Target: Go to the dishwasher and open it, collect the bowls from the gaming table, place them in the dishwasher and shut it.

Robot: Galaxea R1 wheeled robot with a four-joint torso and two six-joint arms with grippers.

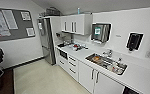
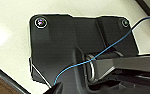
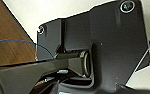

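A small kitchenette lies ahead in the head view, with a long white bench (image 1: 138,75) running from the far corner toward the near right. A stainless-steel sink (image 1: 106,63) is sunk into the bench near its middle, holding some dishes too blurred to name, and a chrome tap (image 1: 108,53) stands at its back edge. White cabinet doors and drawers (image 1: 73,65) line the bench front below. At the far left end of the bench a cluster of small items (image 1: 74,46) sits, too blurred to identify. A tall stainless-steel refrigerator (image 1: 46,40) stands beyond that end, white wall cupboards (image 1: 74,23) hang above, and two dark dispensers (image 1: 100,32) (image 1: 134,41) are fixed to the white wall. A grey notice board (image 1: 11,23) with papers hangs on the left wall above the pale floor (image 1: 41,80). A dark gap (image 1: 129,91) shows under the bench at its near right end; whether this is the dishwasher cannot be told. The wrist views show the robot's dark plates and a thin blue cable (image 2: 103,51) over pale floor and a strip of brown wood flooring (image 3: 8,42); whether either tool is apart or together cannot be told.
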